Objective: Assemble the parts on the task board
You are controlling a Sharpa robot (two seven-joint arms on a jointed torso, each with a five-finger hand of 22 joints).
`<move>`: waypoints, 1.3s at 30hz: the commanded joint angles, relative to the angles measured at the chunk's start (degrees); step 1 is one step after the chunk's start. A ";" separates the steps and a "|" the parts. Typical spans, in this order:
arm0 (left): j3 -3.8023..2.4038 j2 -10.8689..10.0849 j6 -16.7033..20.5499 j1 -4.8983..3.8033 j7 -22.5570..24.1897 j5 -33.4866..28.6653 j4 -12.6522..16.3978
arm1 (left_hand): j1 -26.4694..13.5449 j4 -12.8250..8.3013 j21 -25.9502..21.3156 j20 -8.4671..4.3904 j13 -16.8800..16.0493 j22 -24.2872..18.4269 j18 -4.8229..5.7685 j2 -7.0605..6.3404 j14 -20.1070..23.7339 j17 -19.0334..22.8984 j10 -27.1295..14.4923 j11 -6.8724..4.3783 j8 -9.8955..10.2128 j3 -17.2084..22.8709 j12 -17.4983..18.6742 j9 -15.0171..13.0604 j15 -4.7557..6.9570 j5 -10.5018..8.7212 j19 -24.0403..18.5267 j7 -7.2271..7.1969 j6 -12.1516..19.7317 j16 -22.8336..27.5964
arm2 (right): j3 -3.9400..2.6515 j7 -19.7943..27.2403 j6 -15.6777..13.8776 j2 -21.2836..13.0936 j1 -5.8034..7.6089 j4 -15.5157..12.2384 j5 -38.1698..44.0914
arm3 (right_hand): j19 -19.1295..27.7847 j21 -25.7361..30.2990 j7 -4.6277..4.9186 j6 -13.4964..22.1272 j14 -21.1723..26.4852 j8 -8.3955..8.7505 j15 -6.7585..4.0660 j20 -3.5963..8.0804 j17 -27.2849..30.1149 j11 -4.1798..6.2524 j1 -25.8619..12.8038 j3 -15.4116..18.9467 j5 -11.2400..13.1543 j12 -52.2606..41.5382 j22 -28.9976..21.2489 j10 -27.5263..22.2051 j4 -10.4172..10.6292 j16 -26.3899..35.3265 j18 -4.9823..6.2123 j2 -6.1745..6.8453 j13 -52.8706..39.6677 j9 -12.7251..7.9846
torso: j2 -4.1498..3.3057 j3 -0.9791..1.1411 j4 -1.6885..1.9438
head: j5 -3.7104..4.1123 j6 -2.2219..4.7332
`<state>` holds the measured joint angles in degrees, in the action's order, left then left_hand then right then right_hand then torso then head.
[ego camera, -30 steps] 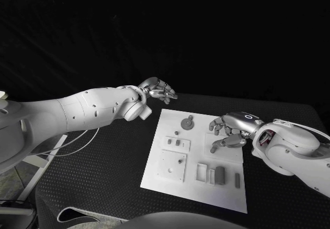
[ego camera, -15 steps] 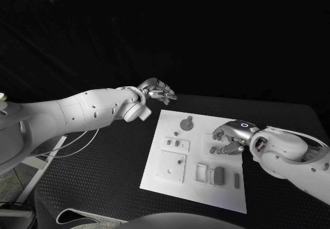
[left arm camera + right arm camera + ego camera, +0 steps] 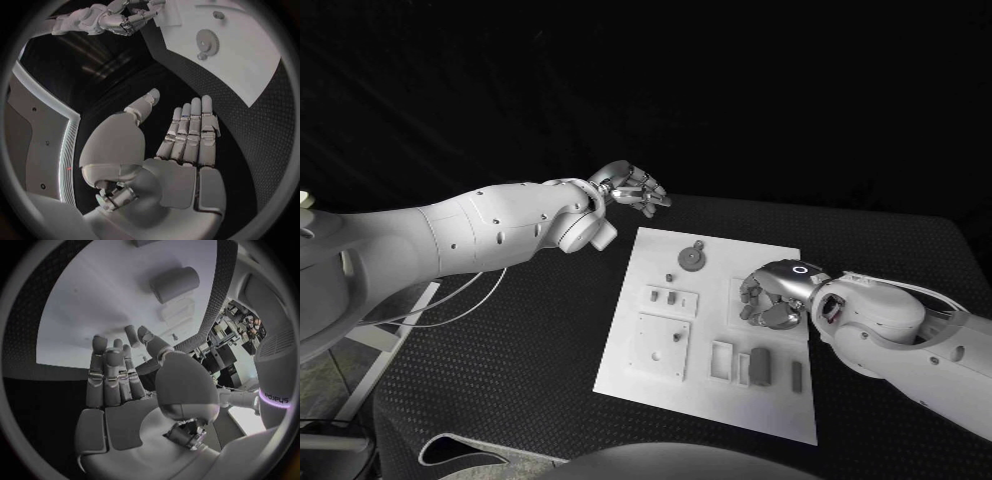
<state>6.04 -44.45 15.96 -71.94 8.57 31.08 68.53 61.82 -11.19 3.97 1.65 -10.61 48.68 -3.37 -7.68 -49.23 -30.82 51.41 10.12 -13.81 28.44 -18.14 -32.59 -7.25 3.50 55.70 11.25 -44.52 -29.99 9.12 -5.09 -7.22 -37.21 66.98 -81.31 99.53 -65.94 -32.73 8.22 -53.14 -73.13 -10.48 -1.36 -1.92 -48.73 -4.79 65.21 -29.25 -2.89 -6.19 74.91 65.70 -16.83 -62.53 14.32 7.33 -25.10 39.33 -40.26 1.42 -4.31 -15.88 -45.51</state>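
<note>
My right hand [image 3: 773, 297] hovers low over the right side of the white task board [image 3: 661, 385], fingers [image 3: 105, 371] partly curled, grasping nothing. My left hand [image 3: 630, 187] hangs over the black table [image 3: 488, 360] beyond the board's far left corner, fingers loose and empty. A round gear-like part [image 3: 692, 259] lies near the far edge; small blocks [image 3: 760, 367], hard to make out, sit nearer.

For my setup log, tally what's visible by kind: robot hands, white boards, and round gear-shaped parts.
Hands: 2, left hand and right hand
Task board: 1
Gear wheel: 1
Total: 4
</note>
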 commanded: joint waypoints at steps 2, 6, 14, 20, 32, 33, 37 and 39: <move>-0.02 0.00 -0.80 -0.04 0.74 0.10 0.08 | 0.21 -0.01 0.12 -0.01 0.12 -0.09 -0.76 0.17 -0.53 -0.12 0.25 -0.03 -0.05 -0.37 -0.30 0.10 -0.06 -0.23 0.26 0.83 -0.05 0.10 | 0.00 0.71 -0.37 0.26 -0.08 0.02 0.73 | -0.20 -0.35 0.16 -1.05 -0.11 -0.53 -0.82 0.36 0.18 0.51 0.55 0.71 0.13 -0.58 1.05 1.70 -0.01 -0.24 0.68 -0.92 -0.27 -0.17 | 0.03 -0.06 0.01 | 0.00 -0.13; -0.02 -0.05 -0.69 -0.04 0.77 0.08 0.12 | 0.18 0.01 0.12 -0.01 0.13 -0.09 -0.76 0.18 -0.54 -0.14 0.24 -0.02 -0.04 -0.38 -0.30 0.11 -0.06 -0.23 0.26 0.84 -0.02 0.12 | 0.04 0.89 0.11 0.49 -0.17 0.06 0.72 | -0.23 -0.36 -0.16 -2.30 -0.24 -1.12 -1.21 0.38 0.29 0.93 0.99 0.96 0.12 -0.99 1.03 2.88 -0.01 -0.18 0.68 -1.90 -0.50 -0.14 | 0.05 -0.09 0.01 | 0.05 -0.21; -0.02 -0.07 -0.70 -0.04 0.77 0.07 0.10 | 0.16 0.02 0.11 -0.02 0.17 -0.11 -0.76 0.16 -0.53 -0.17 0.19 -0.01 -0.02 -0.40 -0.29 0.14 -0.06 -0.23 0.25 0.86 0.03 0.17 | 0.11 0.92 0.24 0.73 -0.38 0.52 0.72 | -0.24 -0.36 -0.40 -2.86 -0.32 -1.31 -1.47 0.38 0.39 1.19 1.23 1.28 0.12 -1.11 1.02 3.56 -0.02 -0.12 0.68 -2.54 -0.63 -0.30 | 0.05 -0.05 -0.03 | -0.02 -0.31; -0.02 -0.08 -0.70 -0.04 0.73 0.07 0.08 | 0.14 0.03 0.11 -0.02 0.19 -0.12 -0.76 0.15 -0.53 -0.19 0.15 0.00 -0.01 -0.42 -0.29 0.16 -0.06 -0.23 0.24 0.87 0.05 0.20 | 0.15 0.91 0.17 1.24 -0.48 0.73 0.64 | -0.21 -0.34 -0.44 -2.97 -0.30 -1.34 -1.51 0.37 0.42 1.23 1.31 1.37 0.12 -1.06 1.01 3.62 -0.01 -0.10 0.68 -2.72 -0.64 -0.36 | 0.03 0.02 -0.05 | -0.19 -0.41; -0.02 -0.10 -0.72 -0.04 0.74 0.07 0.07 | 0.12 0.05 0.10 -0.02 0.23 -0.14 -0.76 0.16 -0.53 -0.23 0.10 0.02 0.00 -0.43 -0.29 0.19 -0.06 -0.23 0.23 0.89 0.10 0.25 | 0.22 -0.03 -2.58 1.52 -0.76 1.28 0.92 | -0.80 -0.78 -1.58 -5.70 -0.93 -2.65 -2.47 0.59 0.22 2.24 2.41 1.21 0.12 -2.18 1.17 6.29 -0.07 -0.69 0.68 -6.40 -1.57 -0.16 | 0.06 -0.02 -0.04 | -0.13 -0.47; -0.02 -0.10 -0.75 -0.04 0.74 0.07 0.07 | 0.12 0.05 0.10 -0.02 0.23 -0.14 -0.76 0.16 -0.53 -0.24 0.10 0.02 0.00 -0.43 -0.29 0.19 -0.06 -0.23 0.23 0.89 0.10 0.25 | 0.22 0.01 -2.67 1.52 -0.76 1.29 0.92 | -0.90 -0.90 -1.70 -5.92 -1.01 -2.73 -2.60 0.66 0.12 2.36 2.44 1.27 0.12 -2.27 1.21 6.49 -0.07 -0.86 0.68 -6.61 -1.71 -0.16 | 0.06 -0.03 -0.03 | -0.08 -0.47; -0.02 -0.09 -0.75 -0.04 0.74 0.07 0.06 | 0.13 0.06 0.10 -0.02 0.24 -0.15 -0.76 0.17 -0.53 -0.25 0.09 0.03 0.00 -0.43 -0.29 0.19 -0.06 -0.22 0.23 0.90 0.10 0.26 | 0.22 0.05 -2.73 1.39 -0.77 1.09 0.85 | -1.26 -1.10 -1.58 -6.83 -1.02 -2.84 -2.86 0.80 -0.11 2.80 3.21 -2.45 0.24 -2.40 1.08 7.05 0.13 -1.30 0.68 -6.21 -2.30 -0.42 | 0.05 -0.03 0.01 | -0.06 -0.47; -0.02 -0.09 -0.80 -0.04 0.76 0.07 0.00 | 0.13 0.06 0.10 -0.02 0.25 -0.15 -0.76 0.17 -0.53 -0.26 0.09 0.03 0.00 -0.43 -0.29 0.20 -0.06 -0.22 0.23 0.90 0.10 0.27 | 0.22 0.02 -2.88 1.26 -0.77 1.05 0.69 | -1.52 -1.25 -1.65 -6.99 -1.08 -2.88 -3.01 0.81 -0.18 2.75 2.36 -4.12 0.15 -2.41 1.09 7.23 0.15 -1.47 0.68 -5.88 -2.62 -0.44 | 0.04 -0.03 0.03 | -0.06 -0.50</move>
<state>6.04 -44.58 15.88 -71.94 8.58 31.08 68.50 61.82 -11.20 3.97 1.65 -10.46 48.59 -2.96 -7.68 -49.23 -30.98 51.41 10.11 -13.81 28.45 -18.14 -32.49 -7.25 3.50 55.70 11.25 -44.52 -29.99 9.33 -5.02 -9.18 -35.93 66.26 -80.06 99.84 -67.06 -33.81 6.27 -59.51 -74.33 -13.14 -3.82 -1.21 -48.86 -2.74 67.77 -32.86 -2.43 -8.21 74.91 71.79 -16.73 -63.80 14.27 1.12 -27.24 38.77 -40.21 1.41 -4.32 -15.94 -45.99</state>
